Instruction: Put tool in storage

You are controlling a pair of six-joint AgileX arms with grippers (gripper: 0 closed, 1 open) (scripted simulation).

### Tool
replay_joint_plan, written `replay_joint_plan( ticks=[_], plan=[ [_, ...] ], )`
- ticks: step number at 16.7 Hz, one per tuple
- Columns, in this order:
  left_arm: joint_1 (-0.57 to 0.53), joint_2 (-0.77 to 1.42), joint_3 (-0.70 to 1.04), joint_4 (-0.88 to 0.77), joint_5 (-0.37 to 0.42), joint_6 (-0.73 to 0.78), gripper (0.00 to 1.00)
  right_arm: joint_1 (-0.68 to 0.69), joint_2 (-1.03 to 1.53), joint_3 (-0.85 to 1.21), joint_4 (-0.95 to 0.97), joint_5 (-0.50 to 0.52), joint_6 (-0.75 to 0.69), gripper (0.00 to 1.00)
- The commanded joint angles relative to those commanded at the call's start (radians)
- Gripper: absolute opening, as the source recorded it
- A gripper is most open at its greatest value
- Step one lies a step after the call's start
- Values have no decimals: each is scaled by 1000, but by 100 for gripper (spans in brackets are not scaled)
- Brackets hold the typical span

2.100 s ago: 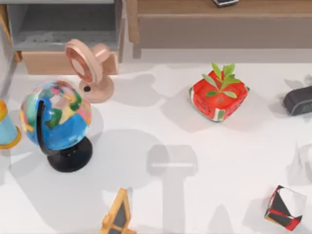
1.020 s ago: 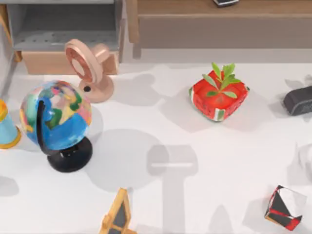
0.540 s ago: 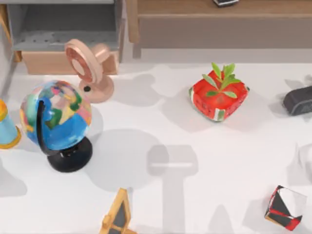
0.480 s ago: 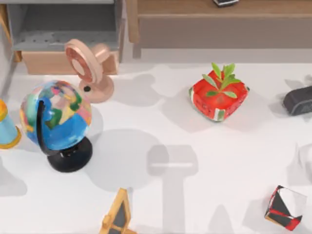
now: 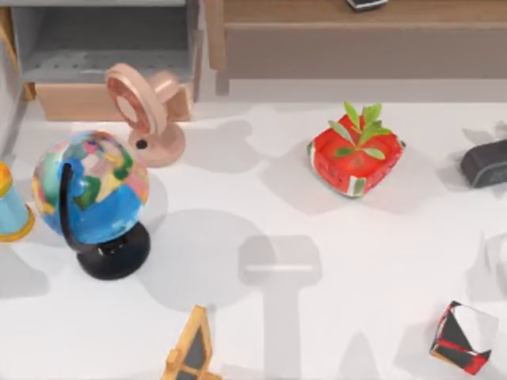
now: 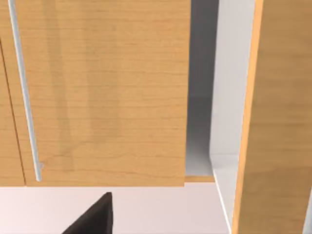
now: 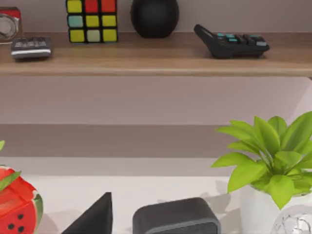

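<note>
The tool [image 5: 277, 267] is a thin silvery-white strip lying flat on the white table, in the middle near the front, inside a grey shadow. The storage is the wooden unit at the back left, with an open grey compartment [image 5: 103, 47] above a light wood front [image 5: 79, 101]. In the left wrist view a wooden door [image 6: 102, 92] with a silver bar handle [image 6: 23, 92] is close ahead, beside a narrow gap onto a grey interior [image 6: 200, 126]. A dark piece of my left gripper [image 6: 95, 217] shows there, and a dark piece of my right gripper [image 7: 95, 217] shows in the right wrist view.
A globe [image 5: 91, 190] and a pink fan [image 5: 142, 111] stand at the left. A red watermelon pot with a plant [image 5: 355, 154] sits right of centre. A black box [image 5: 483, 162] is at the right edge towards the back, and a black-white-red cube [image 5: 463, 336] and an orange-framed triangle [image 5: 192, 348] are at the front.
The arm shadow on the table's front left has crept towards the back. The tool and the other objects have not moved.
</note>
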Motion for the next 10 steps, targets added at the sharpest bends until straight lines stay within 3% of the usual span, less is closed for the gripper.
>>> replay_joint_plan(
  ticks=[1,10],
  plan=[
    [0,0,0,0,0,0,100,0,0,0,0,0,0,100],
    [0,0,0,0,0,0,32,0,0,0,0,0,0,100]
  ],
)
